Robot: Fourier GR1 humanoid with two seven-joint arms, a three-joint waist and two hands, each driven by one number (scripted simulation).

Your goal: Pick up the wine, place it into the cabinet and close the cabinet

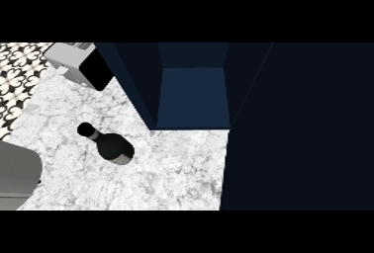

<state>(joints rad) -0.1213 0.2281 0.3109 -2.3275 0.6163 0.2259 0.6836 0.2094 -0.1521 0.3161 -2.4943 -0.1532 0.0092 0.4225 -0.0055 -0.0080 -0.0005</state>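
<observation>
Standing on the table (168, 168) near its left edge, your wine (111, 144) is upright and untouched. Cabinet (194, 94): at the back edge, door (300, 128) swung open to the right. Toaster (79, 63): back left corner. Hands: neither shows, so you cannot tell their state.

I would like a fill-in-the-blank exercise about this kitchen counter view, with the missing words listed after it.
1. The dark glass wine bottle stands on the white ____ counter.
2. The dark blue cabinet has its door ____.
3. The bottle is to the ____ of the cabinet opening.
4. The cabinet's inside holds ____ bottles.

Missing words: marble; open; left; no
</observation>
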